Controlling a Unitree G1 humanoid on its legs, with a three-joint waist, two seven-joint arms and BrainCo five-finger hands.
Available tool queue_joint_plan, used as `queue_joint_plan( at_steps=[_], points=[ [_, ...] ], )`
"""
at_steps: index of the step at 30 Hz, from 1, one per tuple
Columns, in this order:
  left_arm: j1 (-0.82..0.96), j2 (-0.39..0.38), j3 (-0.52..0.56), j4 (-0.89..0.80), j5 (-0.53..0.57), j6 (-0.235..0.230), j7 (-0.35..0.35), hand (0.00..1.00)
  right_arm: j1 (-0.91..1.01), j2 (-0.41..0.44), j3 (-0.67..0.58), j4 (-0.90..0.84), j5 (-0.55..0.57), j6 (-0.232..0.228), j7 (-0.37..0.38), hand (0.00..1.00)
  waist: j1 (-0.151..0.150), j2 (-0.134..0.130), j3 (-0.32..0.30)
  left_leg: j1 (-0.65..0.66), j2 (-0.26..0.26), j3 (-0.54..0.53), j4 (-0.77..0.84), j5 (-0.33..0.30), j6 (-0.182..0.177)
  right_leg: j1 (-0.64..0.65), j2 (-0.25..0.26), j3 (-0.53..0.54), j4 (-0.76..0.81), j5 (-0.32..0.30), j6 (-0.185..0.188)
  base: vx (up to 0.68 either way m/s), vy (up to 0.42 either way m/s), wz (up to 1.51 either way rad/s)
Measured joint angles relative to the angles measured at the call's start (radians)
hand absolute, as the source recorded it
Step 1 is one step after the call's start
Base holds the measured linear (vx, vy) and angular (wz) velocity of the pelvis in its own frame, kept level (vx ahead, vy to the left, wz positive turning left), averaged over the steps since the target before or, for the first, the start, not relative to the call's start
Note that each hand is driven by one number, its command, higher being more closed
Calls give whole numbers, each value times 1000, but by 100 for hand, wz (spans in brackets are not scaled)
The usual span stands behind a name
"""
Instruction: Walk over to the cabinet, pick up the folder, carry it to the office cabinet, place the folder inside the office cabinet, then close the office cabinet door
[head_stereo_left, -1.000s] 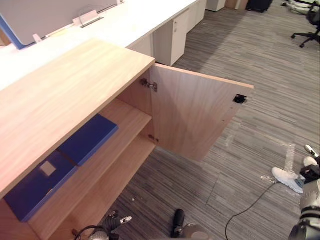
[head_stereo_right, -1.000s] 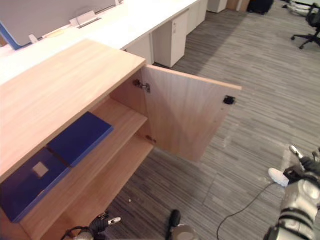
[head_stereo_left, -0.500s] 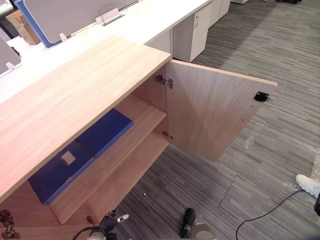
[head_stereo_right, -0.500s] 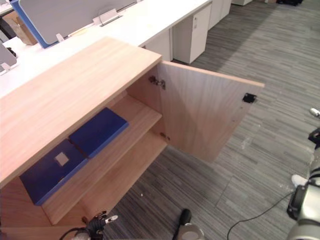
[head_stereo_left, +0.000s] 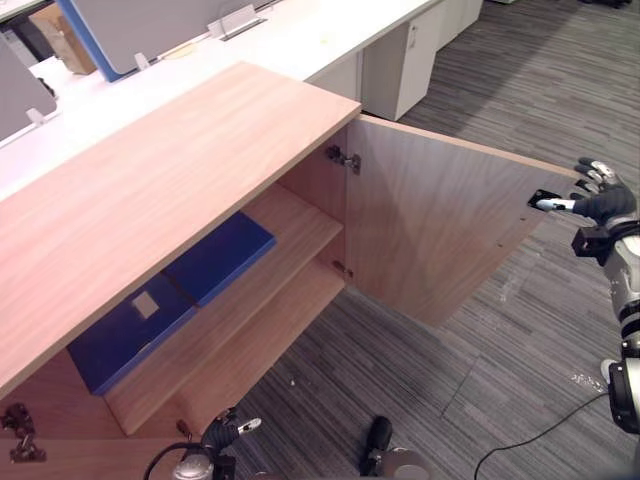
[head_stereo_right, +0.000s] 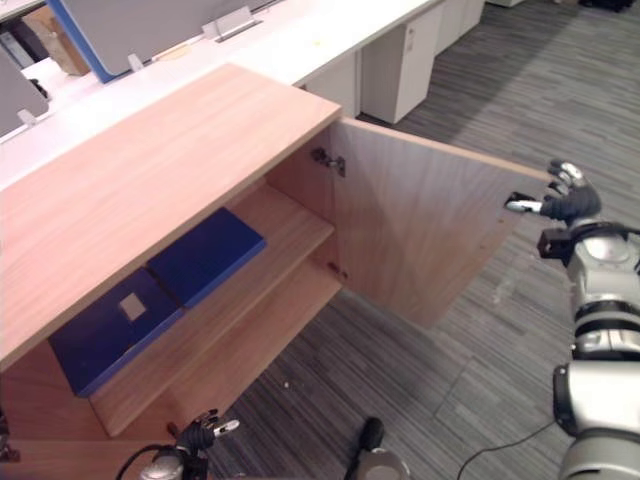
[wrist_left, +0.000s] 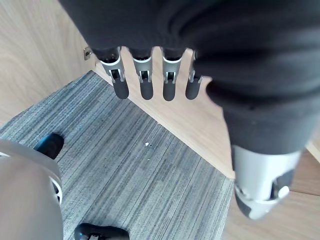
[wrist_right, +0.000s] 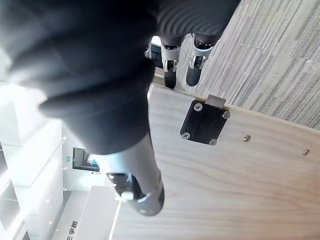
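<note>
Wooden cabinet door (head_stereo_left: 440, 235) stands wide open, its free edge at the right hand (head_stereo_left: 600, 203), whose fingers are spread beside the black latch plate (wrist_right: 204, 121). The left hand (wrist_left: 146, 80) hangs straight-fingered over open carpet (wrist_left: 125, 165).

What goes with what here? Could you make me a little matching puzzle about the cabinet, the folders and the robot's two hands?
Things:
1. blue folders
2. cabinet door
3. right hand
4. left hand

States:
a. standing open
b. fingers straight, at the door's free edge by the black catch
c. lying flat on the upper shelf
d. low above the carpet, holding nothing

Pairs: 1-c, 2-a, 3-b, 4-d
</note>
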Motion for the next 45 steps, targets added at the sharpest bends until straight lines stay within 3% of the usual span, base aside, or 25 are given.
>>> queue_joint_plan(
  at_steps=[12, 17, 20, 22, 26, 27, 28, 29, 30, 32, 35, 45],
  points=[
    [-3, -24, 38, -1, 4, -9, -1, 0, 0, 23, 48, -75, 140, 0, 3, 0, 7, 0, 15, -2, 21, 5, 3, 10, 9, -12, 21, 15, -5, 4, -5, -18, -35, -6],
    [1, -30, 55, 0, 23, -9, -1, 0, 105, 20, 69, -270, 150, 0, 11, 0, 3, -3, 18, -4, 26, 6, 3, 7, 3, -26, 36, 38, -5, 4, -5, -21, -45, -19],
    [6, -31, 64, 7, 47, -10, -1, 0, 218, -55, 175, -469, 175, -2, 73, 0, -12, -8, 16, -2, 33, 2, 3, 6, 2, -30, 54, 55, -5, -3, -10, -2, -61, -24],
    [-3, -30, 64, 22, 76, -10, -1, 0, 288, -101, 282, -617, 181, -12, 168, 0, -29, -21, -3, -2, 44, -4, 7, 6, 1, -32, 69, 61, -5, -13, -21, -1, -76, -12],
    [-8, -31, 39, 30, 107, -15, -1, 0, 383, -77, 428, -832, 221, -16, 333, 0, -19, -48, -54, -8, 54, -40, 6, 8, -1, -31, 95, 66, -4, -35, -26, 2, -94, -5],
    [-11, -33, 20, 29, 114, -16, -2, 0, 404, -62, 502, -883, 217, -2, 401, 0, -3, -50, -67, -12, 55, -46, -8, 9, 1, -35, 99, 58, -1, -73, 2, 7, -54, 9],
    [-13, -46, 11, 25, 116, -21, -4, 0, 442, -70, 617, -920, 209, 32, 483, 0, 30, -7, -92, -35, 100, -50, -18, 16, -9, -87, 94, 27, 120, -132, -53, 17, -7, 31],
    [-16, -48, 10, 15, 118, -27, -5, 0, 470, -65, 673, -927, 201, 53, 518, 0, 29, -21, -89, -46, 110, -55, 10, 32, -30, -122, 63, 48, 236, -141, -98, 50, 16, 89],
    [-26, -47, 6, 16, 119, -30, -7, 0, 537, -20, 772, -899, 181, 102, 577, 0, 27, -36, -88, -66, 129, -80, 31, 53, -29, -102, 56, 42, 228, -188, -51, 38, 9, 100],
    [-8, -48, 5, 17, 128, -29, -10, 0, 591, 42, 856, -895, 172, 158, 640, 0, 43, -30, -96, -110, 131, -103, 3, 81, -22, -97, 77, 14, 157, -158, -52, 12, -84, 66],
    [22, -44, 8, 21, 149, -16, -11, 0, 583, 48, 847, -934, 181, 165, 663, 0, 44, -33, -94, -105, 133, -106, -5, 94, -24, -61, 104, 16, 76, -122, -48, 17, -60, 1],
    [13, -38, 6, 20, 154, -18, -12, 0, 571, 53, 855, -1023, 240, 181, 691, 0, 66, -42, -95, -109, 116, -115, 1, 88, -25, -24, 104, 2, 3, -75, -35, 40, -1, 4]
  ],
)
